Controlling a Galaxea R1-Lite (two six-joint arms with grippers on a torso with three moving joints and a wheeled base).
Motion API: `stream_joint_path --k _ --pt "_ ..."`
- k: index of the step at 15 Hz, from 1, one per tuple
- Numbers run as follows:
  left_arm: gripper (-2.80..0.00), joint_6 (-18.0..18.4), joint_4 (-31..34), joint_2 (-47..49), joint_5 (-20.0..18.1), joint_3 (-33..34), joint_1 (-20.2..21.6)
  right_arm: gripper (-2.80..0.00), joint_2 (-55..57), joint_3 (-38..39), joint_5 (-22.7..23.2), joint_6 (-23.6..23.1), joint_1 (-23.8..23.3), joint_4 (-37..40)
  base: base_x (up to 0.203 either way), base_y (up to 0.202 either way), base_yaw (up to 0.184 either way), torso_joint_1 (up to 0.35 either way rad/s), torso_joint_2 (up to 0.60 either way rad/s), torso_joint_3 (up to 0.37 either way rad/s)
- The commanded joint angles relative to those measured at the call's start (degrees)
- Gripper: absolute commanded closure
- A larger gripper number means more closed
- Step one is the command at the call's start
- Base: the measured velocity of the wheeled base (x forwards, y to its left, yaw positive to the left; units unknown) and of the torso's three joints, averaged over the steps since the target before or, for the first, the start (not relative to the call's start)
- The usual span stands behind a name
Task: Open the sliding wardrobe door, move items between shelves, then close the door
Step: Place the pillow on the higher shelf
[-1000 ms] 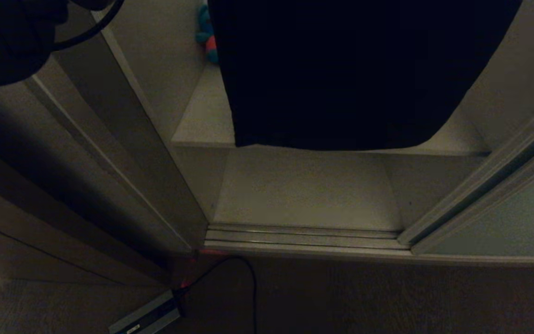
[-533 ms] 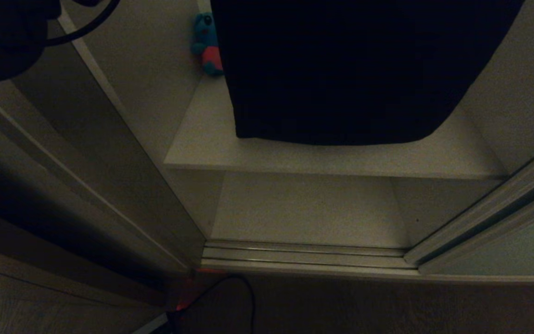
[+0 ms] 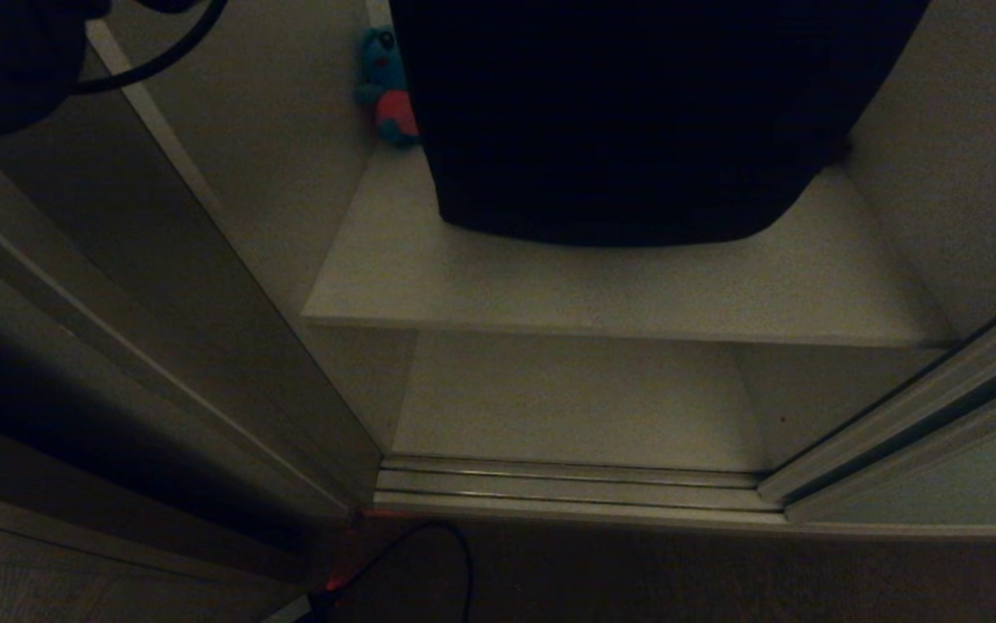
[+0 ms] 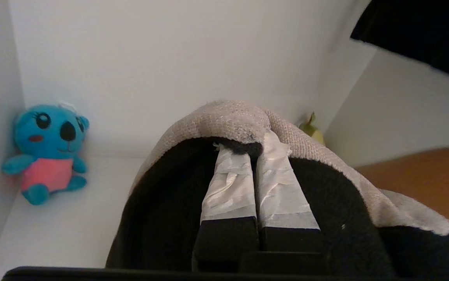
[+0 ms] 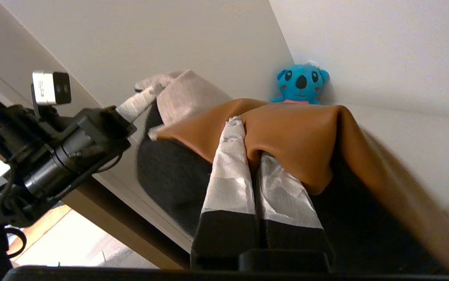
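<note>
While the head view is dim, its far left edge shows the brown wooden panelling (image 3: 73, 484), and the left arm (image 3: 4, 61) fills the upper left corner as a dark mass with a looping cable. Right of that runs the white side wall (image 3: 281, 147) of the open wardrobe. At the top, left of centre, the teal koala plush (image 3: 385, 86) sits in the back corner of the upper shelf (image 3: 601, 285), against that wall. Just beside it, the cushion (image 3: 636, 121) hangs as a large dark shape across the top centre, its lower edge over the shelf board. Below the board lies the lower shelf (image 3: 575, 407), and under it the ribbed floor track (image 3: 567, 489). At the lower right stands the sliding wardrobe door (image 3: 973, 484) with its pale frame.

Seen from the left wrist, the left gripper (image 4: 253, 150) is clamped tight on the cushion's beige corner, and the avocado plush (image 4: 312, 130) peeks out behind the fabric in the far corner. Seen from the right wrist, the right gripper (image 5: 249, 144) is pinched onto the rust-brown corner of the cushion, with the koala beyond it.
</note>
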Motion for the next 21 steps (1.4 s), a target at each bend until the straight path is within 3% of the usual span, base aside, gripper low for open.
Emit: stream_joint_path --k 1,4,10,18,21 --pt "0.0 -0.1 1.18 -0.44 0.24 -0.88 -0.24 0.0 -0.58 -0.33 0.27 0.18 0.05 0.52 0.0 0.0 0.0 0.0 0.0 0.0" --pt "0.0 -0.31 3.95 -2.17 0.24 -0.88 -0.57 0.0 -2.04 -0.39 0.37 0.23 0.08 3.45 0.0 0.0 0.0 0.0 0.0 0.0" --pt "0.0 -2.06 3.55 -1.56 0.51 0.11 -0.48 0.0 -1.86 2.02 0.37 0.32 -0.11 3.37 0.0 0.0 0.0 0.0 0.0 0.0" --pt "0.0 -4.49 1.84 -6.44 -0.13 14.86 -0.52 0.0 -5.4 14.95 0.43 0.06 -0.62 -0.22 0.0 0.0 0.0 0.0 0.0 0.0" --pt "0.0 -5.24 1.38 -9.12 -0.69 24.05 -0.52 0.0 -7.88 22.3 0.65 -0.06 -1.04 -0.72 0.0 0.0 0.0 0.0 0.0 0.0"
